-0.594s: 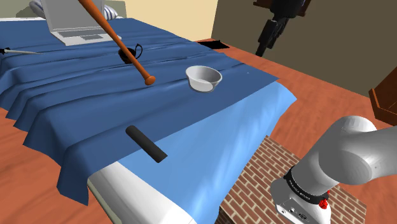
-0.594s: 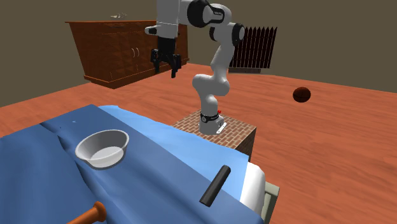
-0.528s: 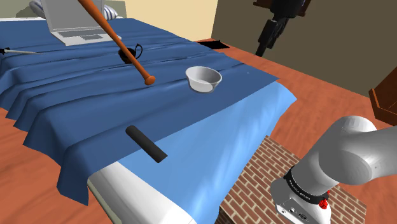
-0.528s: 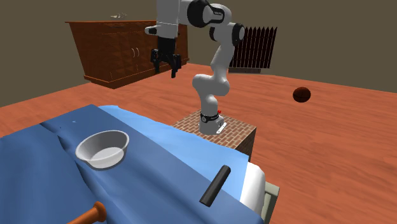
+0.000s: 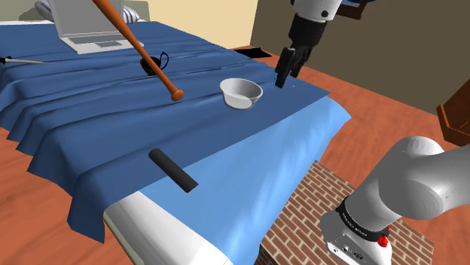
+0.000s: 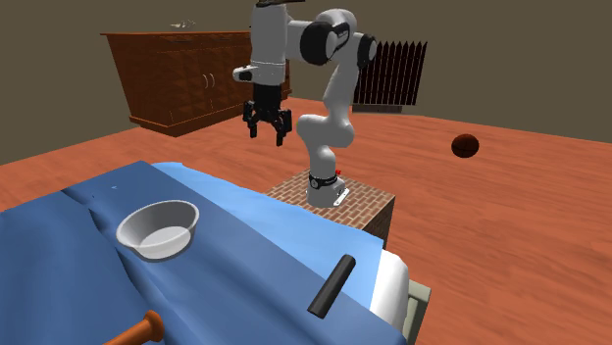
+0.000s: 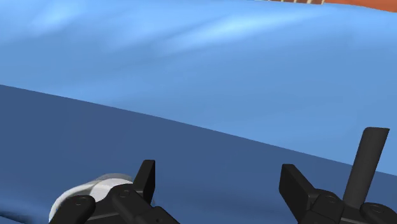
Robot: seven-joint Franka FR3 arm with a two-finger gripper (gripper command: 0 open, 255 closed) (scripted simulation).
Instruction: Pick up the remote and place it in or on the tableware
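The jaws are noted parted and empty at the shoulder view's upper right, with the remote [image 5: 173, 170] found well apart, lower left, long axis slanting down-right.

We find no text, number or brand that we can read; the small pale marks on the dark band [image 5: 355, 218] at the arm's base are illegible.

My shoulder camera sits beside the stand [image 5: 309, 197], looking down across the bed [image 5: 90, 128]. My second camera faces the arm [image 6: 336, 95] from across the bed; both share the bowl [image 5: 241, 92]. My wrist camera looks closely onto the bed
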